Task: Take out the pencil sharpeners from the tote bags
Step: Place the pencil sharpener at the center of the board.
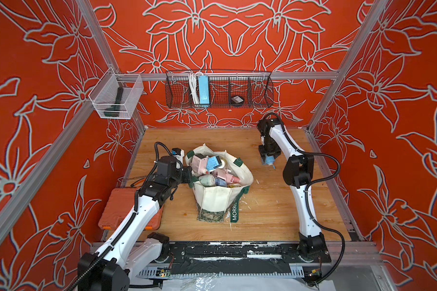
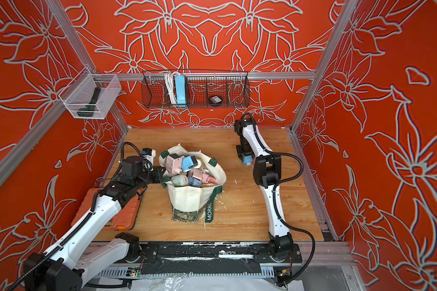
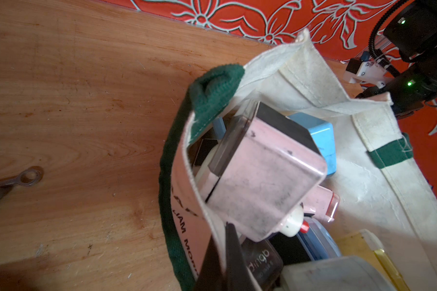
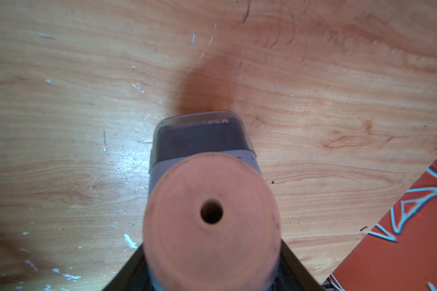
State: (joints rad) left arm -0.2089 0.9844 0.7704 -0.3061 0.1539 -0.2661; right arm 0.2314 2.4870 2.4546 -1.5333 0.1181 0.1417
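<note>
Far-right quarter of wooden table [image 1: 263, 209], well apart from tote bag [image 1: 212, 199]: right gripper [image 1: 268, 156], pointed downward, jaws clamped on one blue-grey pencil sharpener [image 1: 270, 161].
- Long axis of held sharpener in line with the jaws, running down toward the wood.
- Round pencil-hole face uppermost, toward the wrist; smoky shavings drawer [image 4: 199, 136] lowermost.
- Contact with the wood not determinable; shadow close beneath.
- Below: scratched board only.
- Judged next need: straight descent and release, no sideways travel.

Centre of table: tote bag, mouth gaping, heaped with pencil sharpeners [image 1: 207, 171] in pink, blue and grey-green.
- Pink sharpener [image 3: 263, 176] topmost, close to the rim.
- Left gripper [image 3: 221, 241] at the tote's left rim, jaws together, pinched on the cream canvas edge beside green handle [image 3: 212, 93].
- Nearer arm to the heap: left, though judged occupied with keeping the mouth open.
- Right arm farther off, and loaded.
</note>
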